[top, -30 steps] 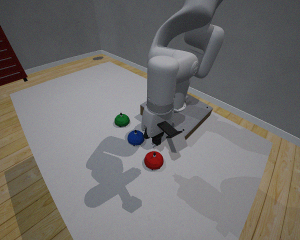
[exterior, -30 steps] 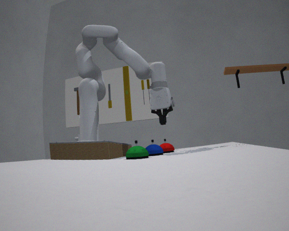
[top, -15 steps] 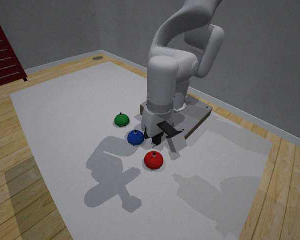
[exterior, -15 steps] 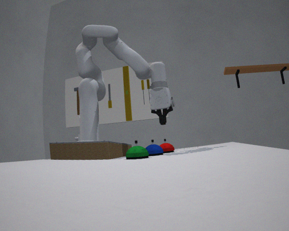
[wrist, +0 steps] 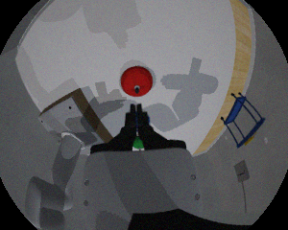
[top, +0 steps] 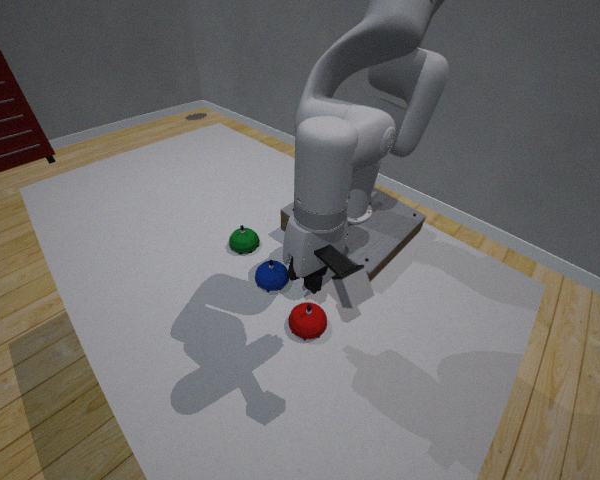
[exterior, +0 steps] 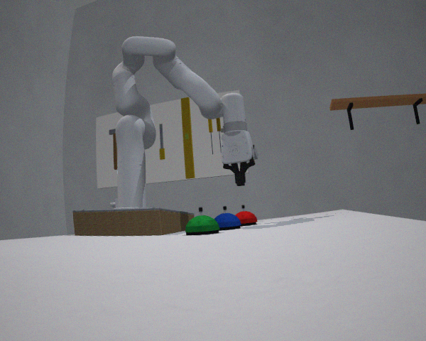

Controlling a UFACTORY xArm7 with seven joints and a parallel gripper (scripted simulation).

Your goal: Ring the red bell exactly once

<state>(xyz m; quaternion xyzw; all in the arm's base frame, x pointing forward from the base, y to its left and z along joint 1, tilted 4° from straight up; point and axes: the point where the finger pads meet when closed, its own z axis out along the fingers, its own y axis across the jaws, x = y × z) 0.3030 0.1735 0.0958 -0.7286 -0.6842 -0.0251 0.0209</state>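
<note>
The red bell (top: 307, 320) sits on the white mat with its small black button (top: 308, 307) up. It also shows in the exterior view (exterior: 246, 217) and in the wrist view (wrist: 136, 80). The blue bell (top: 271, 274) and the green bell (top: 244, 239) stand in a row behind it, also seen as the blue bell (exterior: 227, 220) and the green bell (exterior: 202, 224). My gripper (exterior: 239, 180) is shut and empty. It hangs well above the bells, roughly over the red one. In the wrist view the closed fingertips (wrist: 135, 115) point just below the red bell.
The arm's base sits on a brown block (exterior: 128, 222) behind the bells. A dark red cabinet (top: 5, 118) stands at the far left. A wall shelf (exterior: 383, 101) hangs at the right. A blue frame (wrist: 243, 119) lies beyond the mat's edge.
</note>
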